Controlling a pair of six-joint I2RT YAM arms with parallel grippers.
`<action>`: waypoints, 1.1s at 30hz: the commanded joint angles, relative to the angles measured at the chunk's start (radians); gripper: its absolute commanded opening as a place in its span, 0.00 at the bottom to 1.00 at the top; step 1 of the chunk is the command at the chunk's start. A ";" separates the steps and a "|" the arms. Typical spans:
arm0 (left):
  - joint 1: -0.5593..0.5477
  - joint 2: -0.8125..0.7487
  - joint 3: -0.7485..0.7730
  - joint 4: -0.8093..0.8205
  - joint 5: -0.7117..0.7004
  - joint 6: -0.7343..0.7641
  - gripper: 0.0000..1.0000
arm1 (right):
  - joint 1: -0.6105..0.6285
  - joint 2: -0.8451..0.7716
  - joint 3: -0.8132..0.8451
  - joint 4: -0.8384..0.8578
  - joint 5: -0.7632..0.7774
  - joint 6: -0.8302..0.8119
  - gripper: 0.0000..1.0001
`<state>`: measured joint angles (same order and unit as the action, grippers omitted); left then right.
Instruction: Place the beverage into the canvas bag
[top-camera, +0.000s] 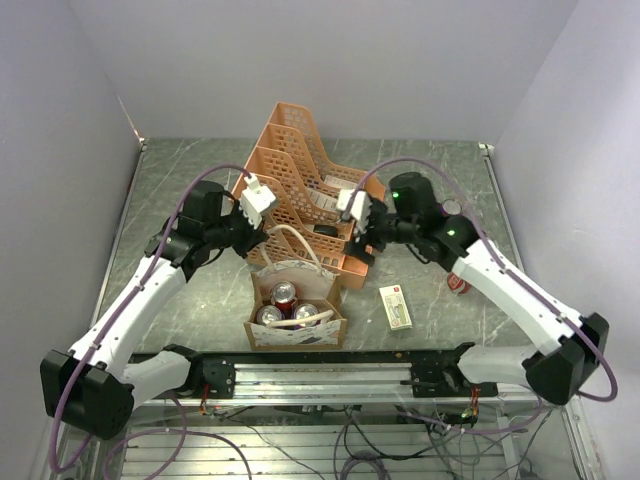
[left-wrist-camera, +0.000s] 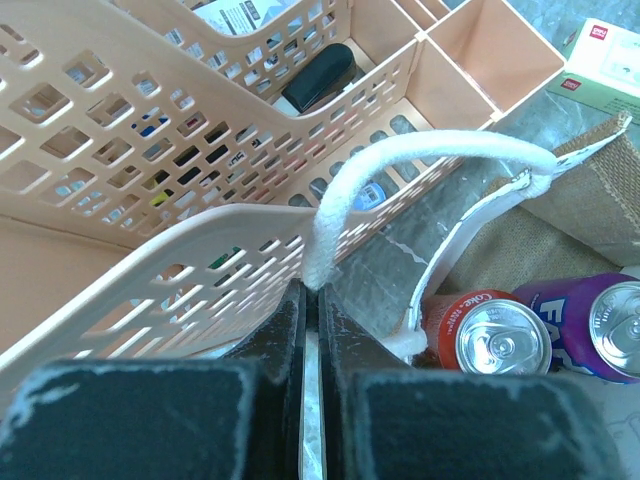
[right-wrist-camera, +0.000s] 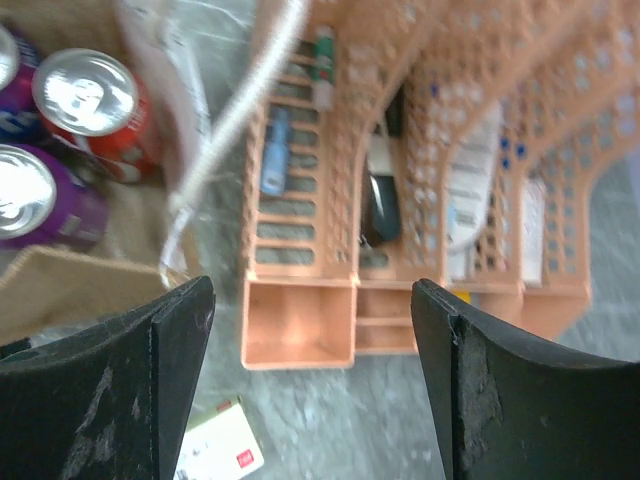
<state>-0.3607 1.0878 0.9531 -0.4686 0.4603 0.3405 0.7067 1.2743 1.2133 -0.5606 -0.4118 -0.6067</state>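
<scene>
The tan canvas bag (top-camera: 297, 333) stands at the near middle of the table with three beverage cans inside: a red one (top-camera: 285, 293) and two purple ones (top-camera: 270, 316). My left gripper (top-camera: 258, 238) is shut on the bag's far cream handle (left-wrist-camera: 420, 150), pinching it at the fingertips (left-wrist-camera: 313, 292). The left wrist view shows the red Coke can (left-wrist-camera: 490, 338) and a purple can (left-wrist-camera: 600, 325) in the bag. My right gripper (top-camera: 364, 238) is open and empty (right-wrist-camera: 312, 330), hovering over the organizer's front edge, right of the bag. Another red can (top-camera: 458, 284) stands on the table under the right arm.
The peach lattice file organizer (top-camera: 300, 175) stands right behind the bag and fills the middle of the table; it also shows in the right wrist view (right-wrist-camera: 450, 150). A white box (top-camera: 396, 306) lies right of the bag. Walls close in the left, right and far sides.
</scene>
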 joint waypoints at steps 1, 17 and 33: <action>0.007 -0.009 0.031 -0.005 0.045 0.062 0.07 | -0.133 -0.101 -0.058 0.050 0.061 0.087 0.80; -0.002 0.018 0.038 -0.041 0.138 0.132 0.07 | -0.744 0.011 -0.067 0.036 0.193 0.210 0.88; -0.014 -0.005 0.015 -0.012 0.149 0.099 0.07 | -0.895 0.414 0.133 -0.020 0.112 0.160 0.97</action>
<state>-0.3687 1.0901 0.9684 -0.5133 0.5816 0.4526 -0.1806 1.6279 1.2949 -0.5526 -0.2722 -0.4324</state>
